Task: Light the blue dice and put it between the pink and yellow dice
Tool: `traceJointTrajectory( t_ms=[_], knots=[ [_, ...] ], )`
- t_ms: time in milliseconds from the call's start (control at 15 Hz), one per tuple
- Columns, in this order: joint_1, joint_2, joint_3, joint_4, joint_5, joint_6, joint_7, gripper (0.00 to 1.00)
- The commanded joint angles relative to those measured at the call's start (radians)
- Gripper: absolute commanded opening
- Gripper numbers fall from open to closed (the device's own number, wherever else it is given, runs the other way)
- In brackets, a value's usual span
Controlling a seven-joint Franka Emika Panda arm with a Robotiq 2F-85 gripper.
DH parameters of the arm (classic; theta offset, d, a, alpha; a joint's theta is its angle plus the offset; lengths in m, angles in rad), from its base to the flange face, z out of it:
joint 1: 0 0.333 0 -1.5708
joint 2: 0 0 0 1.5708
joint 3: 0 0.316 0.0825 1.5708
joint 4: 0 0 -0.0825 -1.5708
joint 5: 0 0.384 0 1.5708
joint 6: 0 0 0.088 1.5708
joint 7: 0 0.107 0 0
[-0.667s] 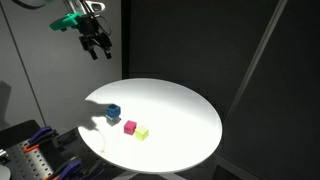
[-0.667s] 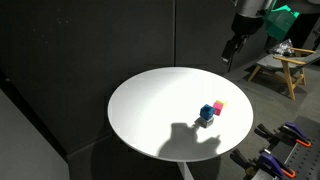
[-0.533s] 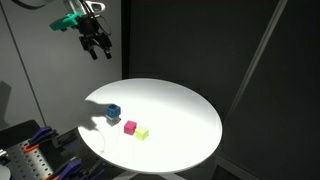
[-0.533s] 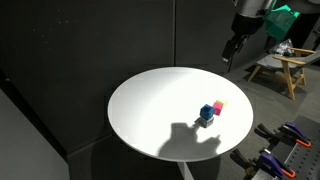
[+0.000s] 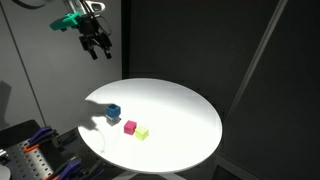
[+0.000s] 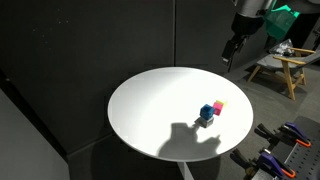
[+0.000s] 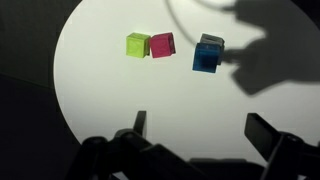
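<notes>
Four dice sit on the round white table [image 5: 180, 115], the blue one on top of a grey one. The blue dice [image 5: 113, 112] is apart from the pink dice [image 5: 130, 127], which touches the yellow dice [image 5: 143, 132]. In the wrist view they read yellow [image 7: 137, 44], pink [image 7: 161, 44], then blue [image 7: 207, 55] on grey. In an exterior view the blue dice [image 6: 207, 112] partly hides the pink one [image 6: 219, 104]. My gripper [image 5: 98, 45] hangs high above the table, open and empty; it also shows in the other exterior view [image 6: 229, 54] and in the wrist view [image 7: 200, 128].
The table [image 6: 150, 110] stands before black curtains. Clamps and tools lie at the lower left [image 5: 40, 155] and lower right [image 6: 280, 150]. A wooden armchair [image 6: 280, 70] stands behind the table. The gripper's shadow falls near the blue dice.
</notes>
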Motion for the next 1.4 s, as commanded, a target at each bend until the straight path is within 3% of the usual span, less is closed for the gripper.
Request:
traceJointTrajectory(
  t_ms=[0, 400, 867, 1333],
  knots=[
    [0.023, 0.015, -0.03, 0.006, 0.0, 0.006, -0.006, 1.0],
    [0.054, 0.042, -0.107, 0.023, 0.063, 0.016, -0.087, 1.0],
    [0.106, 0.081, -0.232, 0.046, 0.256, 0.003, -0.336, 1.0],
    [0.11, 0.199, -0.244, 0.091, 0.334, 0.01, -0.401, 1.0]
  ],
)
